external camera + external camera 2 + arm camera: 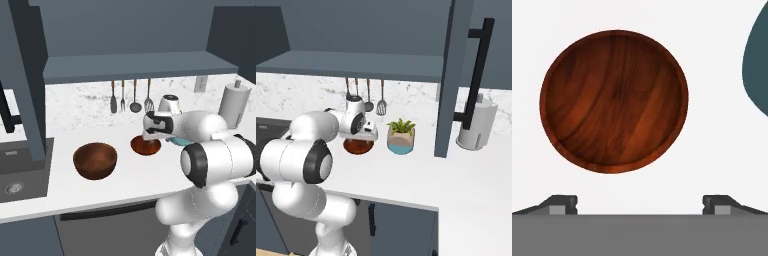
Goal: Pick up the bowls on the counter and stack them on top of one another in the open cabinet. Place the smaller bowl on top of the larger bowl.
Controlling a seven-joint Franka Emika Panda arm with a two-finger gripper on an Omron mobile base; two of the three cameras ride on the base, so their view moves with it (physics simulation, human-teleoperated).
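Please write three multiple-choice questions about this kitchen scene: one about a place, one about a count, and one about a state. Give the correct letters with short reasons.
1. Where does the shallow reddish-brown wooden bowl sit?
A. white counter
B. sink
C. cabinet shelf

2. How many utensils hang on the wall?
A. two
B. four
C. six

3. How is the gripper?
A. shut on the bowl
B. open above the bowl
C. holding the plant pot

Answers:
1. A, it rests on the counter beside the deep dark-brown wooden bowl.
2. B, four hang in a row.
3. B, the fingertips stand wide apart, nothing between them.
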